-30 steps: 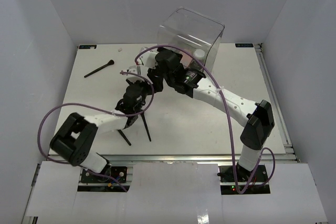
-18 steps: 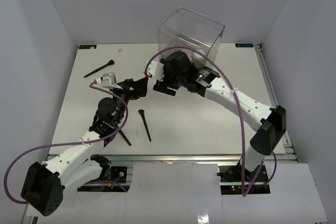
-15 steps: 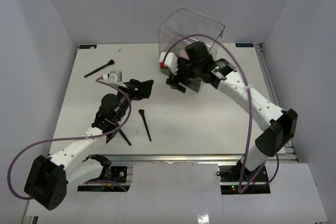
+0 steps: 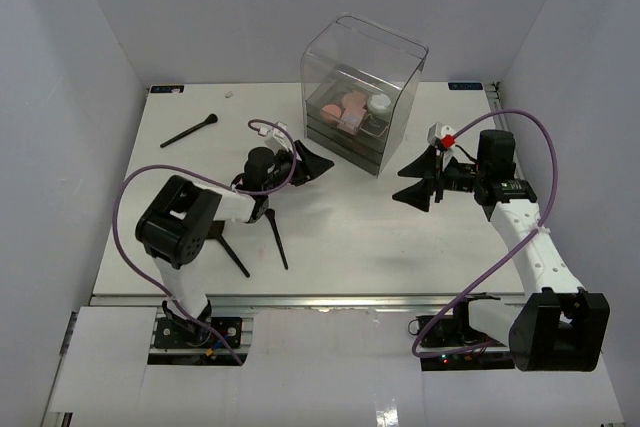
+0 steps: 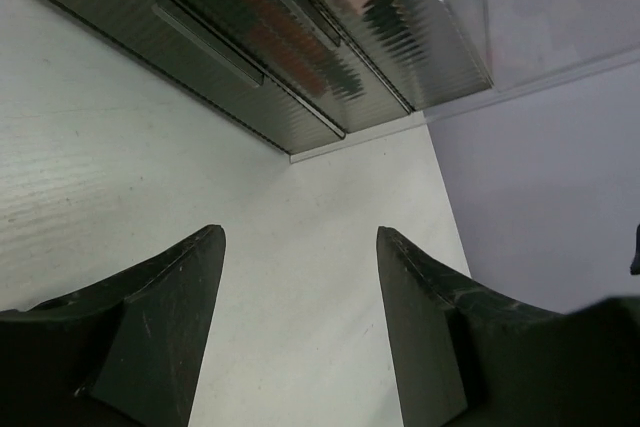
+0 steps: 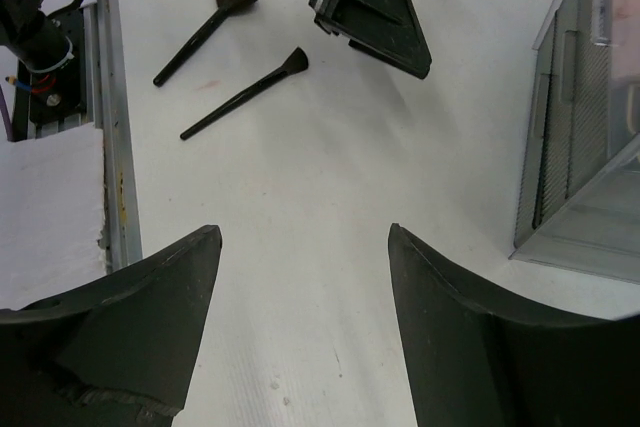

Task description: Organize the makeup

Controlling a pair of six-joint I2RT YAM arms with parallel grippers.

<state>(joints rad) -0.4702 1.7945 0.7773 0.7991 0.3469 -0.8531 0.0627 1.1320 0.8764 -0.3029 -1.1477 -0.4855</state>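
Currently, 3 brushes (image 4: 277,241) lie on the table (image 4: 380,237) outside the clear box (image 4: 362,57).

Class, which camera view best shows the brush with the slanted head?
The right wrist view: the slanted-head brush lies whole, bristles clear. Top external shows it small and thin, head shape unreadable. The left wrist view misses it, showing drawer fronts, bare table and wall.

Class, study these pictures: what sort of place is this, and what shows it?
Likely a robotics lab test cell: a white table closed in by walls, two robot arms bolted at its near edge, and makeup brushes on it.
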